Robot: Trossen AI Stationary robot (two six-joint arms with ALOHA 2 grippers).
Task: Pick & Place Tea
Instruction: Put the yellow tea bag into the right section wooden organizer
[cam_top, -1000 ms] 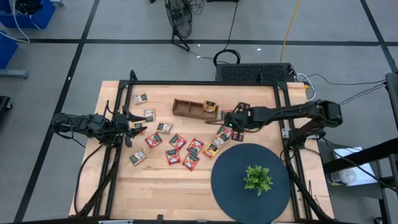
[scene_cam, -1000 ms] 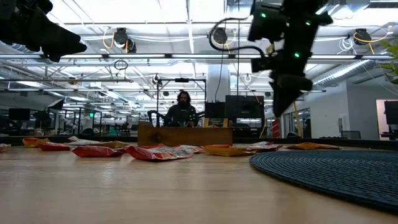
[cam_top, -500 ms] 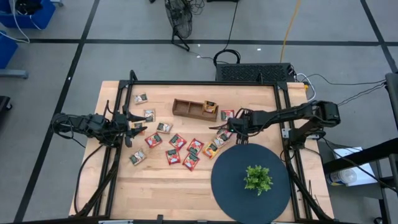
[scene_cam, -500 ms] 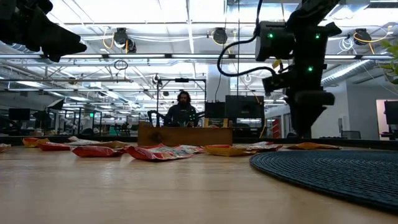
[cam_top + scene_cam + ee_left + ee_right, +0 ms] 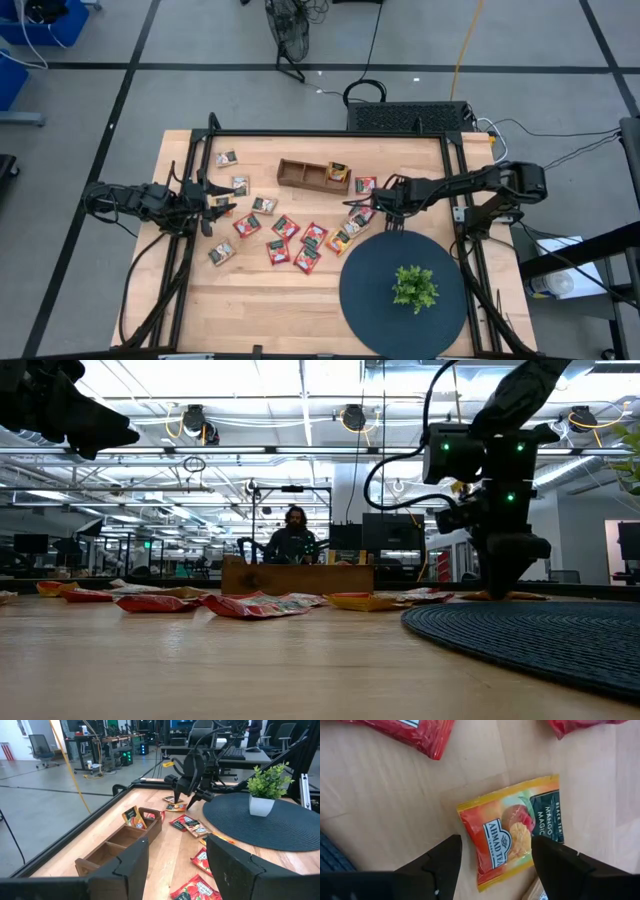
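Observation:
Several tea sachets (image 5: 285, 228), red, orange and grey-green, lie flat on the wooden table. One orange sachet (image 5: 338, 171) stands in the right compartment of the brown wooden tray (image 5: 300, 174). My right gripper (image 5: 383, 207) points steeply down, open, just above an orange mango sachet (image 5: 512, 832) that lies flat near the round mat. Its two fingers (image 5: 437, 862) are spread over that sachet. My left gripper (image 5: 215, 200) waits open at the table's left, held above the wood.
A dark round woven mat (image 5: 370, 300) with a small potted plant (image 5: 415, 287) fills the near right of the table, its edge just beside my right gripper. Red sachets (image 5: 415, 732) lie close around the orange one. A person (image 5: 293, 535) sits beyond the far edge.
My right gripper has moved away from the tray's right end, toward the table's right and near edges, and has sunk down over the sachets beside the mat, tipping more steeply downward. The sachets lie as before.

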